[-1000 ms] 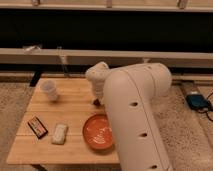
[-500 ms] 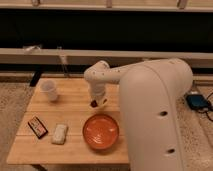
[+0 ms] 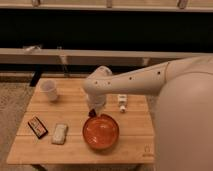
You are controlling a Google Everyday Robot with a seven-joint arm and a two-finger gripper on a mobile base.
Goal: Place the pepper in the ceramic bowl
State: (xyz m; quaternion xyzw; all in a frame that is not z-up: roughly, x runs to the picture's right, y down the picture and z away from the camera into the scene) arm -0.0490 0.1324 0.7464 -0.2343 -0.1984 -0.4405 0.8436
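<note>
The ceramic bowl point(image 3: 101, 134) is round, glossy and orange-red, and stands on the wooden table point(image 3: 75, 107) near its front middle. My gripper point(image 3: 93, 112) hangs from the white arm just above the bowl's far-left rim. It is shut on the pepper point(image 3: 92, 114), a small dark red piece that shows at its tip, right at the rim's edge. The arm reaches in from the right and hides part of the table behind the bowl.
A white cup point(image 3: 49, 90) stands at the table's back left. A flat dark packet point(image 3: 37, 126) and a pale wrapped packet point(image 3: 60, 133) lie at the front left. A small white bottle point(image 3: 122, 103) lies right of the gripper. A light grey bench runs behind the table.
The arm's bulk has swung out of the foreground to the right, uncovering the bowl. The gripper with the pepper has risen and moved toward the bowl's far-left rim.
</note>
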